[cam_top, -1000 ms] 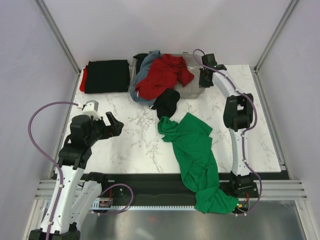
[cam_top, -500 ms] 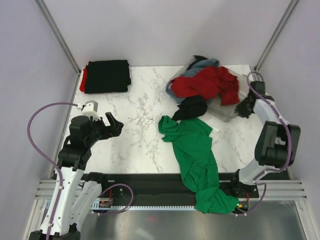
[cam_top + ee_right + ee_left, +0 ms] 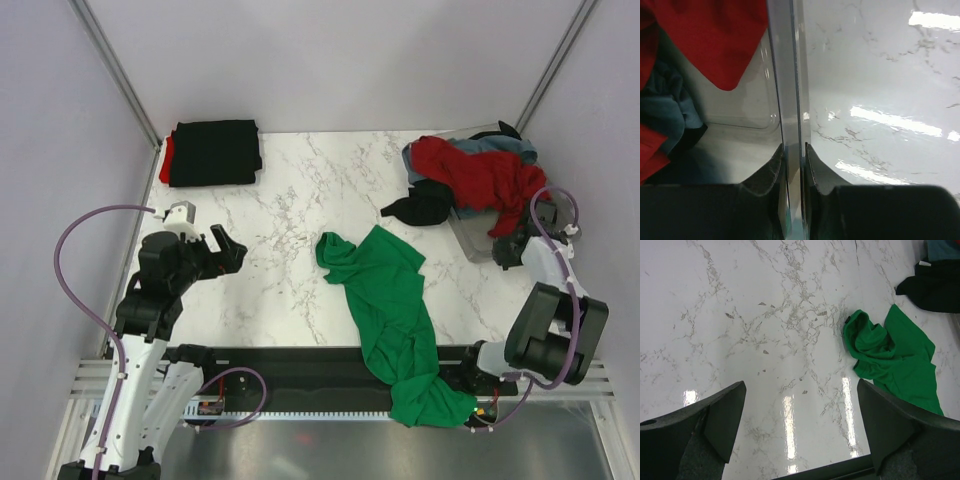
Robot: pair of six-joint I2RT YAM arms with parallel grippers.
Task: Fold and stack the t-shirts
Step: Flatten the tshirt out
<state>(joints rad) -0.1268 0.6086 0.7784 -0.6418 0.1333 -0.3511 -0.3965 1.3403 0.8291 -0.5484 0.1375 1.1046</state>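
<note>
A crumpled bright green t-shirt [image 3: 392, 305] lies mid-table and hangs over the near edge; it also shows in the left wrist view [image 3: 890, 360]. A folded black t-shirt [image 3: 213, 152] lies on a folded red one [image 3: 165, 160] at the far left. A clear plastic tray [image 3: 480, 235] at the right edge holds a red t-shirt [image 3: 475, 178], a grey-blue t-shirt [image 3: 500, 146] and a black t-shirt [image 3: 420, 208] that spills onto the table. My right gripper [image 3: 512, 248] is shut on the tray's wall [image 3: 789, 100]. My left gripper [image 3: 228, 250] is open and empty above bare table.
The marble table [image 3: 300, 230] has metal frame posts at the far corners and grey walls around. A black rail [image 3: 290, 362] runs along the near edge between the arm bases.
My right gripper has dragged the tray with its shirts from the far middle to the right edge of the table. The left arm and the green t-shirt have not moved.
</note>
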